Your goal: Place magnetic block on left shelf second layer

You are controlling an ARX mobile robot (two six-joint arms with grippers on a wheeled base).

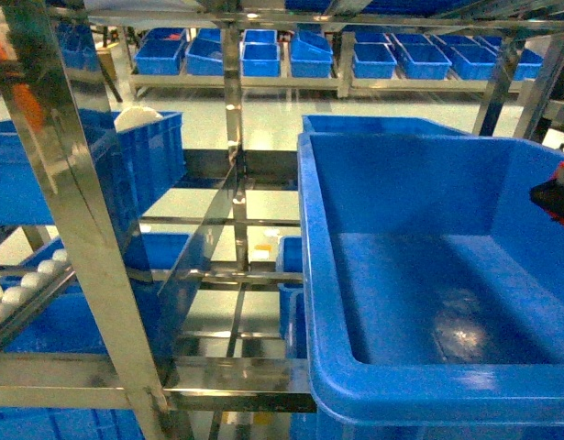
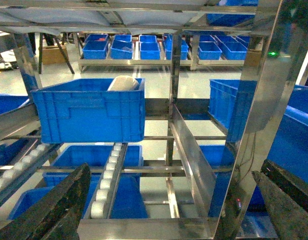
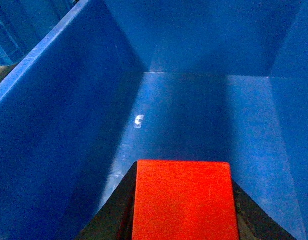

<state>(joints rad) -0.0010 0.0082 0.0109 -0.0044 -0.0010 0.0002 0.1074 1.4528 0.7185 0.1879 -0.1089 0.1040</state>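
Red magnetic block clamped between right jaws (above blue bin floor), left jaws wide

Open bin interior below, steel uprights crowding the left.

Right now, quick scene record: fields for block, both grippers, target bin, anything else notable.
block: red magnetic block, clamped between right gripper fingers, above bin floor
right gripper: shut on block, just inside large blue bin at its right edge
left gripper: left gripper open, empty, facing steel rack
bin contents: none visible
other: blue crate holding a white object on roller rails
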